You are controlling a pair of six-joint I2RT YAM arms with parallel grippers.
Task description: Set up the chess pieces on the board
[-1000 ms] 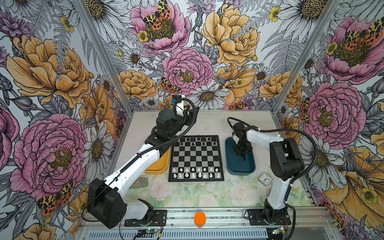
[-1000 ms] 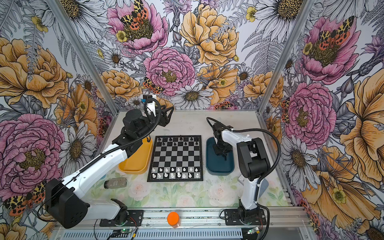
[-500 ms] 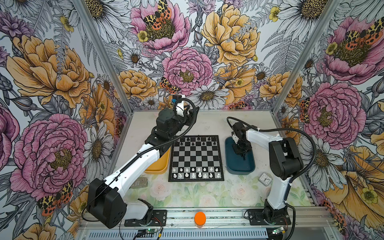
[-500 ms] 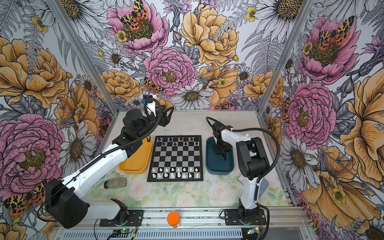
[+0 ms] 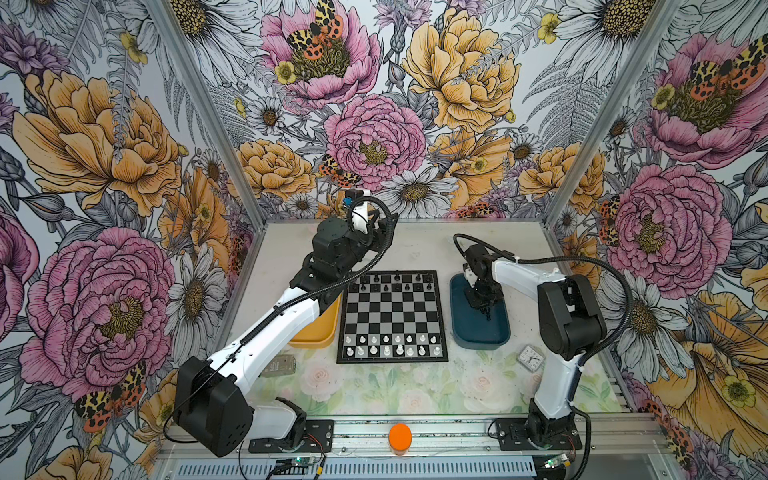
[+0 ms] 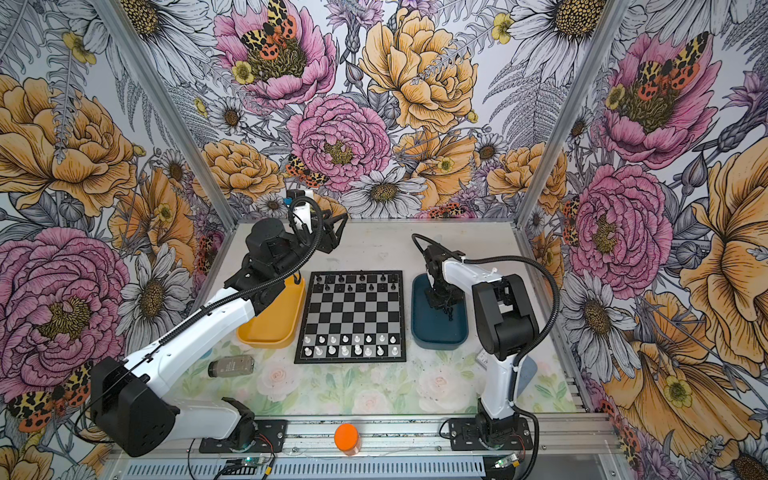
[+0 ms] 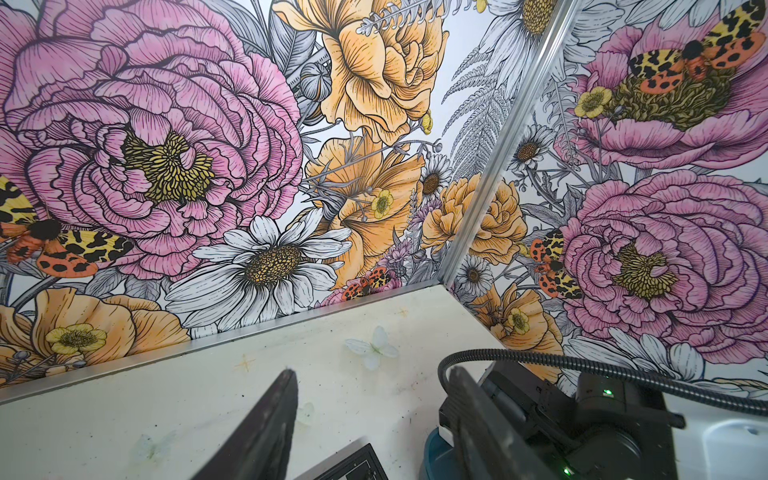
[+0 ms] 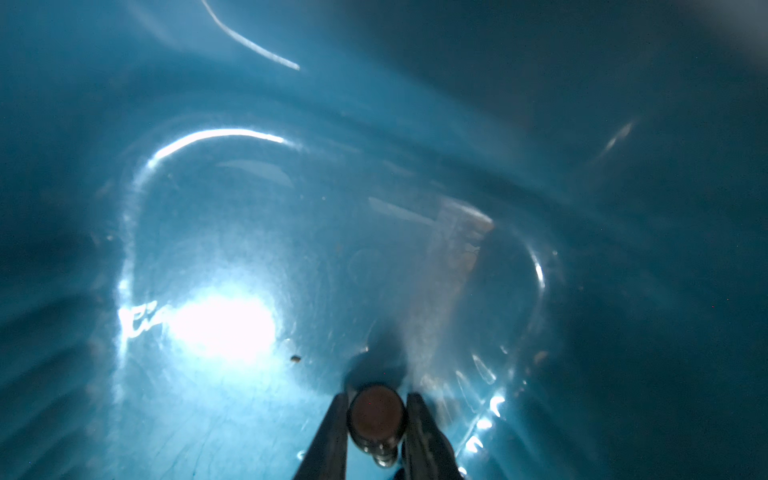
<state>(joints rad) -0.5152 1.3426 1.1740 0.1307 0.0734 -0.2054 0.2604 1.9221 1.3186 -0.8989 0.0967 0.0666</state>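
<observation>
pick step: right gripper (image 8: pixel 376 419) pinches a chess piece (image 8: pixel 376 409) in the dark blue tray (image 5: pixel 478 332) right of the board (image 5: pixel 392 316), left gripper (image 7: pixel 372 374) open, empty; next likely needs a lift to the far rows.

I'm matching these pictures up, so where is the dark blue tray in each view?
Top view: tray right of the board, under the right gripper.
Top view: same place.
Left wrist: blue sliver beside the board's corner.
Right wrist: fills the picture, behind the right gripper closed on a piece.
Shared landmark: the board, except in the right wrist view.
</observation>
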